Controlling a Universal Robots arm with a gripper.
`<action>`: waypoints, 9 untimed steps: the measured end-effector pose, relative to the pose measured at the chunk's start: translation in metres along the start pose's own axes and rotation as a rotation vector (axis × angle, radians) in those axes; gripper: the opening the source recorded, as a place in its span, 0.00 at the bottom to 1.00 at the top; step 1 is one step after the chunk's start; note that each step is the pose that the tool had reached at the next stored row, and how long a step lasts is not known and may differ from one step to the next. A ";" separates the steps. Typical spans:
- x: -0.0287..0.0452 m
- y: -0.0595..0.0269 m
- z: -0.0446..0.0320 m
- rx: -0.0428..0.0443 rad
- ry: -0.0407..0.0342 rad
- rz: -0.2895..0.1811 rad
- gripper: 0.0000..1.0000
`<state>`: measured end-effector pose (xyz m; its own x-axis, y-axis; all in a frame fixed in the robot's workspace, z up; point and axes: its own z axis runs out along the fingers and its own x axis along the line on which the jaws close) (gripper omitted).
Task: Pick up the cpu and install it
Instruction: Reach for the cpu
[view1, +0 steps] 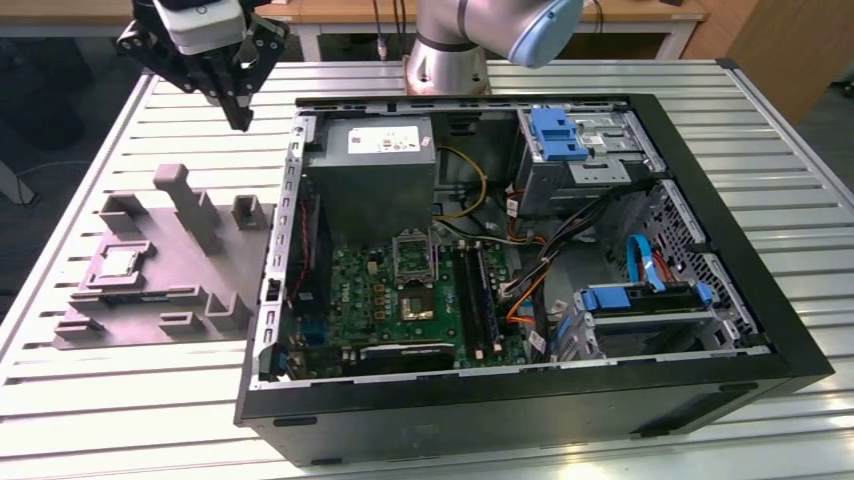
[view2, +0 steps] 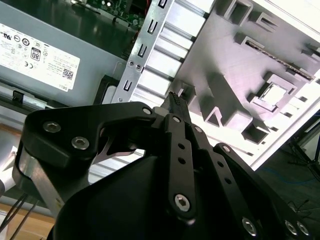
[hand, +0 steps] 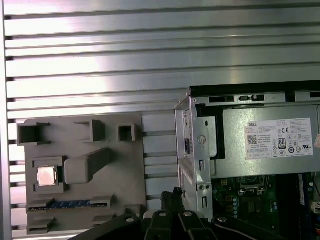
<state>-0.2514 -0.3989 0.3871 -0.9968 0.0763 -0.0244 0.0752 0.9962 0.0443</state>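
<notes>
The cpu is a small silvery square lying flat in a pocket of the grey fixture, at the exterior view's left. It also appears in both wrist views, as the cpu and the cpu. My gripper hangs high over the slatted table, beyond the fixture's far end and beside the case's rear corner. Its black fingers meet at the tips and hold nothing. Inside the case, the green motherboard carries an open socket frame and a brownish square chip.
The open black computer case fills the middle and right of the table. It holds a grey power supply, blue drive cages and loose cables. The arm's base stands behind the case. Tall posts rise from the fixture.
</notes>
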 end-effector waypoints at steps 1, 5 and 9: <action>0.0004 0.0000 0.0000 0.0000 0.0000 0.000 0.11; 0.0105 -0.0008 -0.0002 0.0000 -0.0001 0.000 0.11; 0.0115 -0.0009 -0.0002 0.0000 0.0000 0.000 0.11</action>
<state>-0.2629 -0.3989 0.3870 -0.9968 0.0763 -0.0244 0.0751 0.9962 0.0444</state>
